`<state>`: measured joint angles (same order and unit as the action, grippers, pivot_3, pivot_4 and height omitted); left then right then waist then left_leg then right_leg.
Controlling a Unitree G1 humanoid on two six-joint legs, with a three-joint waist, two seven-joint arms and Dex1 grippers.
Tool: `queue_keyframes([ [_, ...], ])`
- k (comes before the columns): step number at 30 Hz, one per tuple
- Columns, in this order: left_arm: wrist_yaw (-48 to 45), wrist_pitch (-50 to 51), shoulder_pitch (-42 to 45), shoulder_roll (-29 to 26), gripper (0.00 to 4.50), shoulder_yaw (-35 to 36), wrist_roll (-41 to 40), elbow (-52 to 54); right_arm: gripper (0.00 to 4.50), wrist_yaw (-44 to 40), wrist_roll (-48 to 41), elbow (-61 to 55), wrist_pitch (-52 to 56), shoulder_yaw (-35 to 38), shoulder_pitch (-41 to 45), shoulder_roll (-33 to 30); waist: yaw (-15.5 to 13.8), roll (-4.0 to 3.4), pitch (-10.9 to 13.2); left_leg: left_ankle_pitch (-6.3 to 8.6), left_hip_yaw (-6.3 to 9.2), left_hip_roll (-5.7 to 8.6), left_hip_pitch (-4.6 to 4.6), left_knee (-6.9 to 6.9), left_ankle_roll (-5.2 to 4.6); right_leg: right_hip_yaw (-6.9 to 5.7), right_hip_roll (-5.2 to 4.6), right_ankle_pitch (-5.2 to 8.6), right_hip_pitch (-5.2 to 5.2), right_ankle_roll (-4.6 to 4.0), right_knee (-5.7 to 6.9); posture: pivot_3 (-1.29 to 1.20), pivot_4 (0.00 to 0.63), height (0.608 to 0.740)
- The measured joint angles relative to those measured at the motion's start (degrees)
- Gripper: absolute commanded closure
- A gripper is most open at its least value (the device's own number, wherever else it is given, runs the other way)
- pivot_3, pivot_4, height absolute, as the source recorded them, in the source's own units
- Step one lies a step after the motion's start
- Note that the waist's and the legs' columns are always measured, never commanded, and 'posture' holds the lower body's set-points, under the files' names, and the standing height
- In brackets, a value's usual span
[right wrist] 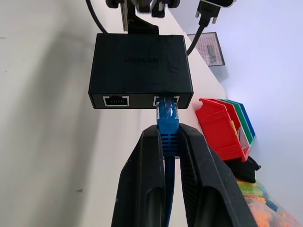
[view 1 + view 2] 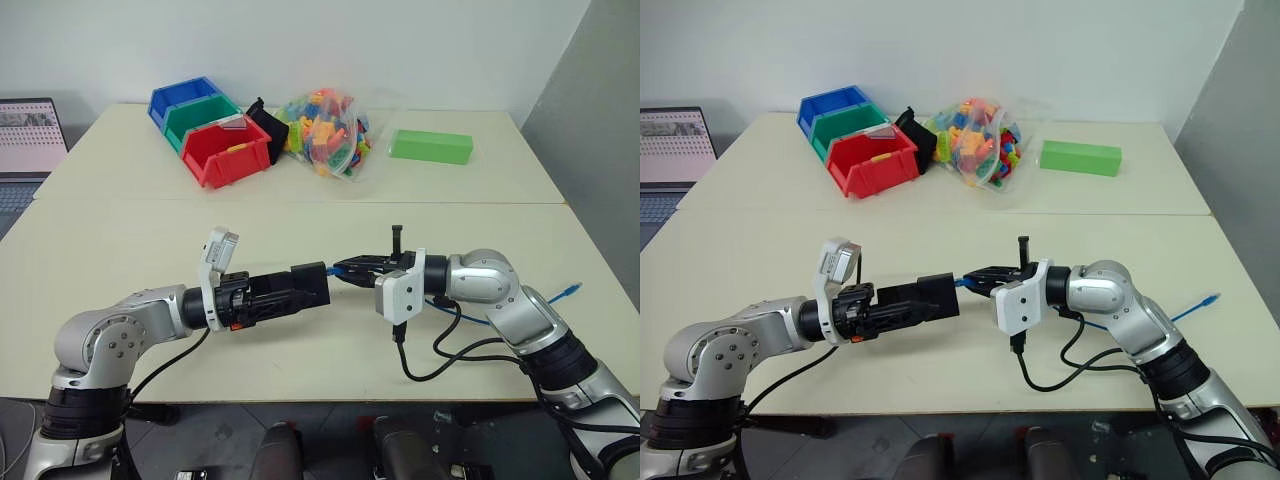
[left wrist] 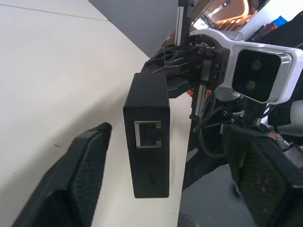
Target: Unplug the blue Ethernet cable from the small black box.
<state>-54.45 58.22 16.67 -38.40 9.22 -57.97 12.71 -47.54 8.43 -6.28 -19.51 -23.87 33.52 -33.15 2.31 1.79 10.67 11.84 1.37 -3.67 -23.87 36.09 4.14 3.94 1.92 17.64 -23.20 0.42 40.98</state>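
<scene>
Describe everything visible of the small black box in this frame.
The small black box is flat, matte, plastic-looking, with faint lettering on top. One edge has two ports: one empty, one holding the blue Ethernet cable plug, pinched by the right pincer. The opposite edge shows another empty port. It hangs above the table between both pincers.

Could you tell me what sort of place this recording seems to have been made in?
Probably a robotics lab or test room: plain pale tables, stacked storage bins, a bag of toy bricks and a laptop.
</scene>
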Motion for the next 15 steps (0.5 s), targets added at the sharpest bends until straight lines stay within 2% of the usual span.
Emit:
queue_keyframes([
  [1, 0.1, 0.0, 0.1, 0.3, 1.36, 0.0, 0.0, 0.0, 4.35, 0.0, 0.0, 0.0, 0.0, 0.0, 0.1, 0.0, 0.0, 0.0, 0.0, 0.0, 0.0, 0.0, 0.0, 0.0, 0.0, 0.0, 0.0, 0.0, 0.0, 0.0, 0.0, 0.0, 0.15, 0.74],
  [2, 0.1, 0.0, 0.1, 0.6, 1.7, 0.0, -0.1, 0.0, 4.35, 0.0, 0.0, 0.0, 0.0, 0.1, 0.3, 0.2, 0.0, 0.0, 0.0, 0.0, 0.0, 0.0, 0.0, 0.0, 0.0, 0.0, 0.0, 0.0, 0.0, 0.0, 0.0, 0.0, 0.15, 0.74],
  [4, 0.1, 0.0, 0.2, 0.9, 2.01, 0.0, -0.1, 0.0, 4.35, 0.0, 0.0, 0.0, 0.0, 0.1, 0.5, 0.4, 0.0, 0.0, 0.0, 0.0, 0.0, 0.0, 0.0, 0.0, 0.0, 0.0, 0.0, 0.0, 0.0, -0.01, 0.0, 0.0, 0.15, 0.74],
  [8, 0.2, 0.0, 0.2, 1.1, 2.97, -0.1, 0.1, -0.1, 4.35, -0.1, -0.1, -0.1, 0.1, 0.2, 0.5, 0.5, 0.0, 0.0, 0.0, 0.0, 0.0, 0.0, 0.0, 0.0, 0.0, 0.01, 0.0, 0.0, 0.0, -0.01, 0.0, 0.0, 0.15, 0.74],
  [12, 0.2, -0.4, 0.1, 1.1, 3.64, -0.5, 1.0, -0.3, 4.35, -0.3, -0.1, -0.7, 0.3, 0.2, 0.4, 0.6, 0.0, 0.0, 0.0, 0.0, 0.0, 0.0, 0.0, 0.0, 0.0, 0.01, 0.0, 0.0, 0.0, -0.01, 0.0, 0.0, 0.15, 0.74],
  [15, 0.0, -1.0, -0.1, 1.1, 3.7, -1.2, 1.7, -0.3, 4.35, -1.1, -0.1, -1.1, 1.1, 0.2, 0.2, 0.4, 0.0, 0.0, 0.0, 0.0, 0.0, 0.01, 0.0, 0.0, 0.0, 0.01, 0.0, 0.0, 0.0, -0.01, 0.0, 0.0, 0.15, 0.74],
])
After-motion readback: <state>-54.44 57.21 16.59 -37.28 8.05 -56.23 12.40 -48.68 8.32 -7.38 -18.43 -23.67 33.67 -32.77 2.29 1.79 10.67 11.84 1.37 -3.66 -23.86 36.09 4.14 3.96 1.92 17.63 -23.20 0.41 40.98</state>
